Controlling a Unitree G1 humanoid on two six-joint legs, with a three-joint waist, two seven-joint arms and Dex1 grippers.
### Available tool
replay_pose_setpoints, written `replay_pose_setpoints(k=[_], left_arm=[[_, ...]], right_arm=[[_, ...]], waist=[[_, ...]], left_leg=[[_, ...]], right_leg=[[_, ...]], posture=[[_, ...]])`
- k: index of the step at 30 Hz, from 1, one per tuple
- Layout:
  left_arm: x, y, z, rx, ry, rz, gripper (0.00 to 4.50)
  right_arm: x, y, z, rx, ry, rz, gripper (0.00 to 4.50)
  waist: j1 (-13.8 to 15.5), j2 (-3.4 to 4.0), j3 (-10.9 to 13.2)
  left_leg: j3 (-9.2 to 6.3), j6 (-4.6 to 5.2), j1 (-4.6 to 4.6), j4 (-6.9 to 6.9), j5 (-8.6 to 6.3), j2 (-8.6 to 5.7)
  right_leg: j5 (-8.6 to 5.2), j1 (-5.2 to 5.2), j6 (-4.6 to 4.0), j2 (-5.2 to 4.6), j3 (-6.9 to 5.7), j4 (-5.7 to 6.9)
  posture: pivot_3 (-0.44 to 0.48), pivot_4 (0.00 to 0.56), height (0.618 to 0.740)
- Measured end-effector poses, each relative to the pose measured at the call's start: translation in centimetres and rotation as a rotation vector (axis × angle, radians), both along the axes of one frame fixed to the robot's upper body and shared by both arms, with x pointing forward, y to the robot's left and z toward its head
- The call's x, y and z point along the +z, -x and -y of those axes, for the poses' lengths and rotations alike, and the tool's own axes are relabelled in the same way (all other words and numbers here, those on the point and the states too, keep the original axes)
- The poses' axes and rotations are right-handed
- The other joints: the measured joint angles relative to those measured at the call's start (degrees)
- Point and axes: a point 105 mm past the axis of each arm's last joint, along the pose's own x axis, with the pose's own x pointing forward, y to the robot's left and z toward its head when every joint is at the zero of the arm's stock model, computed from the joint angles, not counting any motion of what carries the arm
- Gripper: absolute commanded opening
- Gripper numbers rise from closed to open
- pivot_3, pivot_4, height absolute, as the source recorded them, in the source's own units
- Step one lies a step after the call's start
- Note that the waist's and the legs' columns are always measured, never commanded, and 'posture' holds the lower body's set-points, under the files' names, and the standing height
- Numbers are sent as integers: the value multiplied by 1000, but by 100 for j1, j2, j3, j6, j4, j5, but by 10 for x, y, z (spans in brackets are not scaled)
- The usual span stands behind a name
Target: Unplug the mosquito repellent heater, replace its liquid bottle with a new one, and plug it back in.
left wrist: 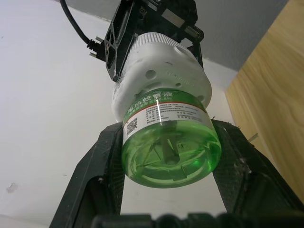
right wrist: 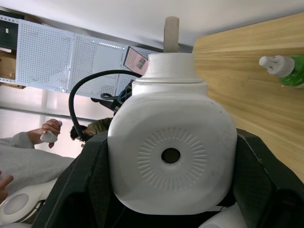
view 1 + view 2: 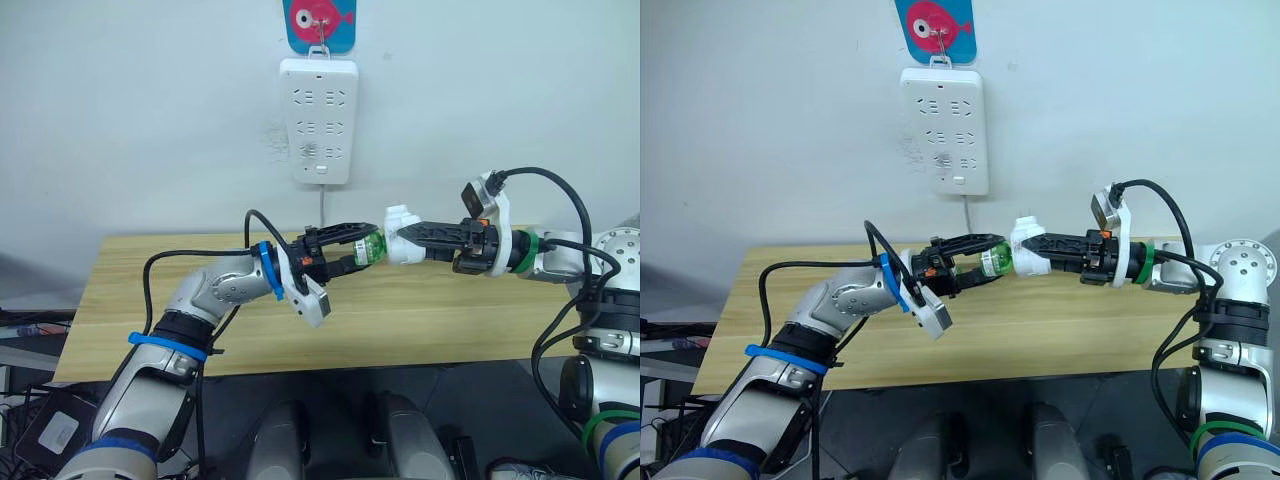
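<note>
Above the wooden table (image 3: 130,300), my right gripper (image 3: 412,238) is shut on the white mosquito repellent heater (image 3: 403,218). Its round vent hole (image 2: 170,155) faces the right wrist camera, and its prongs (image 2: 171,32) stick out sideways. A green liquid bottle (image 3: 372,248) sits at the heater's underside. My left gripper (image 3: 368,246) is shut on it, one black finger (image 1: 107,161) on each side. In the left wrist view the bottle (image 1: 168,142) meets the heater (image 1: 161,71). Another green bottle (image 2: 285,69) with a white cap lies on the table.
A long white power strip (image 3: 318,120) hangs on the wall above the table, under a blue plaque with a red fish (image 3: 320,22); its cord drops behind the table. In the right wrist view a person's hand (image 2: 50,130) and a grey sleeve appear off to one side.
</note>
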Motion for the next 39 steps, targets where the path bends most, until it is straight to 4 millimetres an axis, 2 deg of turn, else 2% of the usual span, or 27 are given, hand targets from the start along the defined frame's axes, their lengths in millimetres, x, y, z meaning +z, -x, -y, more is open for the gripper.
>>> replay_pose_setpoints(k=[2, 5, 6, 9, 12, 15, 16, 20, 30, 36, 37, 39], left_arm=[[-2, 2, 1, -15, 24, -139, 2248], [-8, 10, 4, -60, 66, -513, 2248], [-7, 13, 5, -91, 90, -716, 2248], [0, 17, 5, -150, 125, -1099, 2248], [4, 23, 0, -232, 180, -1665, 2248], [6, 29, -7, -285, 203, -2113, 2248], [5, 31, -9, -296, 200, -2185, 2248], [3, 36, -14, -319, 220, -2369, 2248], [1, 40, -14, -318, 288, -2433, 2248], [2, 29, -16, -278, 380, -2387, 4227], [4, 28, -15, -284, 392, -2383, 4464], [3, 27, -14, -280, 403, -2386, 4464]], right_arm=[[-1, 1, 0, 6, 7, -1, 2973], [-5, 8, 2, 29, 31, -3, 2973], [-5, 10, 3, 39, 36, 0, 2973], [0, 14, 4, 62, 29, 23, 2973], [0, 17, 0, 97, 24, 28, 2973], [-1, 21, -5, 136, 19, 24, 2973], [-2, 22, -7, 147, 20, 22, 2973], [-3, 25, -11, 169, 23, 21, 2973], [-5, 26, -11, 169, 26, 19, 2973], [-4, 21, -4, 120, 44, 21, 2973], [-3, 21, -4, 120, 37, 20, 2973], [-1, 21, -4, 119, 26, 22, 2973]], waist=[[-2, 0, 0], [-14, 0, 1], [-17, 1, 1], [-20, 1, 1], [-24, -1, 2], [-24, -1, 2], [-24, -1, 2], [-25, -1, 2], [-9, -1, 2], [-7, -1, 2], [-4, -1, 2], [-3, -2, 2]], left_leg=[[0, -5, 0, 0, 3, 0], [-5, -13, -2, -1, 7, 4], [-8, -14, -1, 0, 8, 3], [-13, -12, 5, 4, 9, 0], [-24, -7, 9, 5, 10, -1], [-26, -8, 11, 5, 12, -3], [-24, -16, 10, 5, 17, -5], [-20, -19, 4, 4, 17, -6], [-19, -21, 5, 7, 19, -10], [-18, -21, 4, 6, 19, -10], [-18, -21, 4, 5, 19, -10], [-18, -21, 4, 6, 19, -11]], right_leg=[[0, 0, 0, 0, 2, -1], [-1, 0, -2, 3, 2, -6], [-2, 0, -2, 4, 2, -2], [-2, 4, -1, 6, 5, 4], [-3, 9, 2, 10, 4, 10], [-5, 9, 4, 13, 3, 10], [-5, 9, 4, 14, 4, 10], [-5, 6, 5, 13, 10, 3], [-5, 6, 4, 11, 13, 9], [-5, 6, 4, 12, 13, 7], [-5, 6, 4, 11, 14, 6], [-5, 6, 4, 11, 15, 6]], posture=[[-166, 261, 740], [-163, 266, 740], [-162, 268, 740], [-160, 272, 740], [-160, 273, 740], [-167, 266, 740], [-176, 265, 740], [-182, 260, 740], [-183, 258, 740], [-183, 258, 740], [-182, 263, 740], [-182, 263, 740]])
